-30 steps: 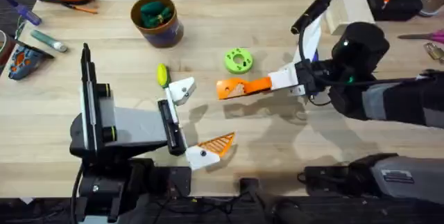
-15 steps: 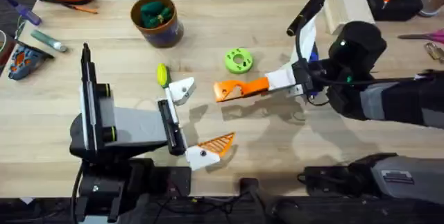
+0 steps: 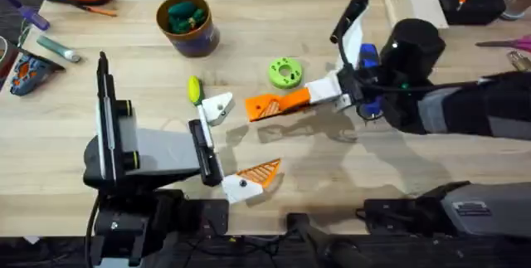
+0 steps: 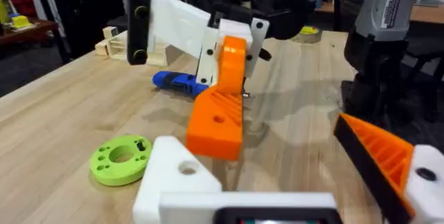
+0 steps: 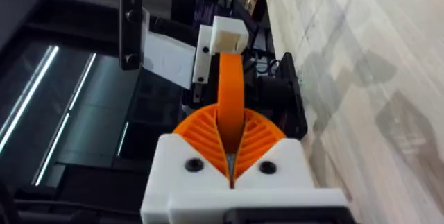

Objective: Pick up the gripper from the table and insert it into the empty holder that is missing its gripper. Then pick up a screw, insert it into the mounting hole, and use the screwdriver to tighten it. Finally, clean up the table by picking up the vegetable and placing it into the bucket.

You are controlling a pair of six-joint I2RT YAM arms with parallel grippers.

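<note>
Overhead view, left to right. At the left we see the left arm resting low on the bench, its end effector pointing right with its two mounts spread well apart. The far mount is the holder, a bare white wedge; the near mount carries an orange ribbed finger. Just beside the holder, on its far left side, lies the vegetable, flat on the wood. Farther back we find the bucket, upright, with dark green lumps inside. Right of the holder, and apart from it, we see the gripper, raised above the bench and casting a shadow on the near side. The right end effector, reaching in from the right, pinches it at its right end, so the broad ribbed end points left toward the holder. A flat lime-green disc lies just beyond the gripper. From the left wrist we note the screwdriver behind the gripper; overhead its blue body appears by the right wrist, but we cannot tell whether it rests on the bench.
</note>
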